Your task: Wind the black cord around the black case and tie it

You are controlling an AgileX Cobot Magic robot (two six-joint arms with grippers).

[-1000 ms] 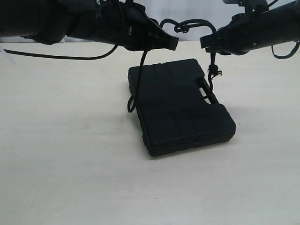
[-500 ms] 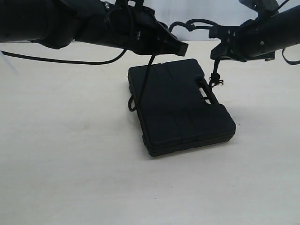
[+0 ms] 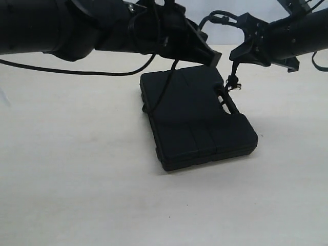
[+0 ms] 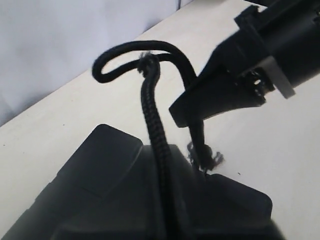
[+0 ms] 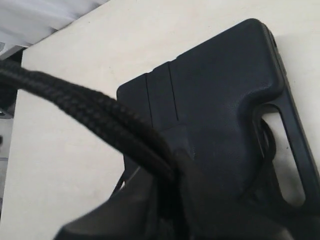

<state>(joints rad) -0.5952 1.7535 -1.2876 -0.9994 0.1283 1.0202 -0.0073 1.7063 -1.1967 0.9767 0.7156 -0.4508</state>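
Observation:
The black case (image 3: 197, 120) lies flat mid-table, its slot handle (image 3: 228, 102) on the right edge. My left gripper (image 3: 211, 58) hovers above the case's far edge, shut on the black cord (image 3: 165, 89), which hangs down across the lid to the case's left side. My right gripper (image 3: 236, 54) is just right of it, also shut on the cord; a frayed knotted end (image 3: 231, 82) dangles by the handle. A cord loop (image 3: 219, 19) arches between both grippers. The left wrist view shows the cord (image 4: 152, 115) running from my left gripper (image 4: 172, 205), and the right wrist view shows the cord (image 5: 90, 110) entering my right gripper (image 5: 182, 197) above the case (image 5: 220, 90).
A thin smooth robot cable (image 3: 77, 72) droops over the pale table (image 3: 77, 179) behind the left arm. A light wall (image 4: 60, 35) stands beyond the table's far edge. Both grippers sit very close together above the case.
My left gripper has slid right over the case, swinging its hanging strand onto the lid. My right gripper has shifted a little to the right, the knotted end staying about where it was.

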